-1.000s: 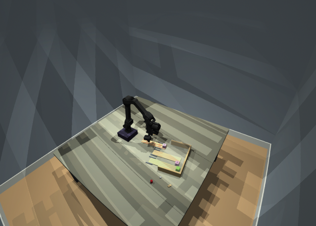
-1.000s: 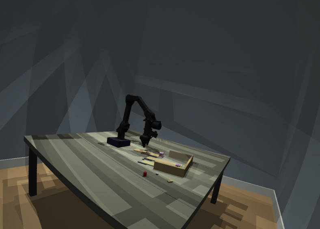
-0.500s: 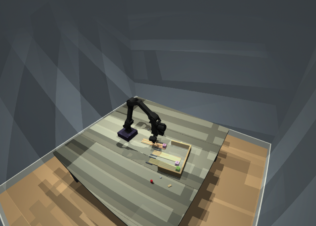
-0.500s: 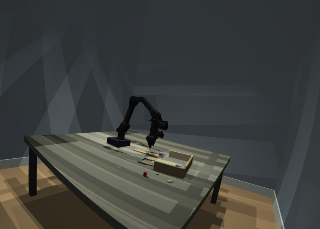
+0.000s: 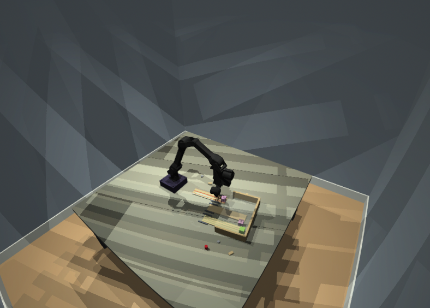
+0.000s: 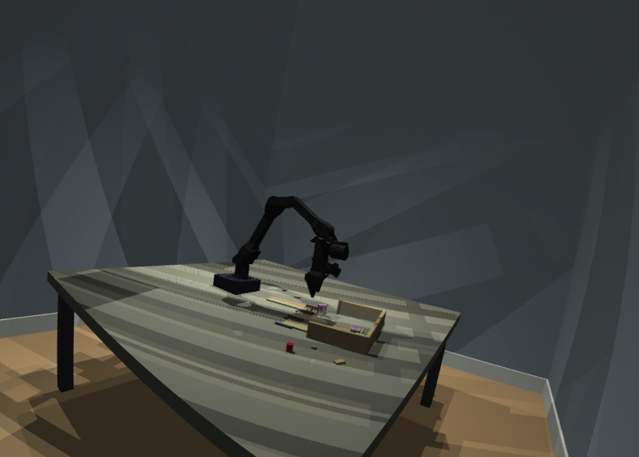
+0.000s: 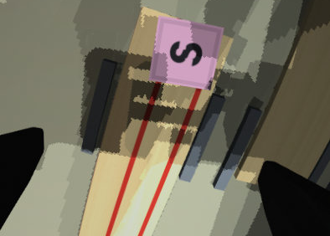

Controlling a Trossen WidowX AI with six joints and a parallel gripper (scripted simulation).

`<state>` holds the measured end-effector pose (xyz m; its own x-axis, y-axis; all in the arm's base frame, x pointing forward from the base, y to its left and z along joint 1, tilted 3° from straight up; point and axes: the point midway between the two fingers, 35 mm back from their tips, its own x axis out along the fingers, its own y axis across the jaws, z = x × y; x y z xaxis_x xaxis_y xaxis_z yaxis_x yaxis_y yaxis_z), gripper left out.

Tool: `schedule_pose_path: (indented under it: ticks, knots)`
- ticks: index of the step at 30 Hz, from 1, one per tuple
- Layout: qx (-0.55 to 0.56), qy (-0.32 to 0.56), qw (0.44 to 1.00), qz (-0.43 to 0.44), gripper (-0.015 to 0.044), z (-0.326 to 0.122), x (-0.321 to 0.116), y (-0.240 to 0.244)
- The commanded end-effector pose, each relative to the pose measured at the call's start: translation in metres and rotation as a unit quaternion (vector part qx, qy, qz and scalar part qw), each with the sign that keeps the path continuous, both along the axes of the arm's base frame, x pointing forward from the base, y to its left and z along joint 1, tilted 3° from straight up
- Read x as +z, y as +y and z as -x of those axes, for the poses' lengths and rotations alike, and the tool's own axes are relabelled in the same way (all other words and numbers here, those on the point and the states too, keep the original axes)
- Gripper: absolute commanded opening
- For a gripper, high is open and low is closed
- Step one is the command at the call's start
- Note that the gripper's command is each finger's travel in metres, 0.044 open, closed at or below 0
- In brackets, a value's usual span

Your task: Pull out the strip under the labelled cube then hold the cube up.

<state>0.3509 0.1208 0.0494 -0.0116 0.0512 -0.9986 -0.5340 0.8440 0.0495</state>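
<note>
Black fingers stood spread wide, gripper (image 7: pixel 151 192) released and holding nothing as it hung above the strip (image 7: pixel 120 198). Between the jaws ran that tan strip with its two red lines, and at its far end sat the pink cube (image 7: pixel 186 53), the letter S on top, just outside the tray (image 5: pixel 255 211). Dark bars (image 7: pixel 100 105) lay on either side of the strip. Inside the tray, a second pink cube (image 5: pixel 240 222) and a green cube (image 5: pixel 242 229) sat close together.
</note>
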Motion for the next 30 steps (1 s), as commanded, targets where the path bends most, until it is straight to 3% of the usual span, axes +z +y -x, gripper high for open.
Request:
schedule_pose_path:
  ticks: [1, 9, 16, 30]
  knots:
    - [-0.002, 0.001, 1.0, 0.002, 0.044, -0.015, 0.0, 0.005]
    - [-0.002, 0.001, 1.0, 0.002, 0.044, -0.036, 0.0, 0.014]
    - [-0.002, 0.001, 1.0, 0.002, 0.0256, -0.037, -0.009, 0.015]
    - [-0.002, 0.001, 1.0, 0.002, 0.025, -0.037, -0.032, 0.016]
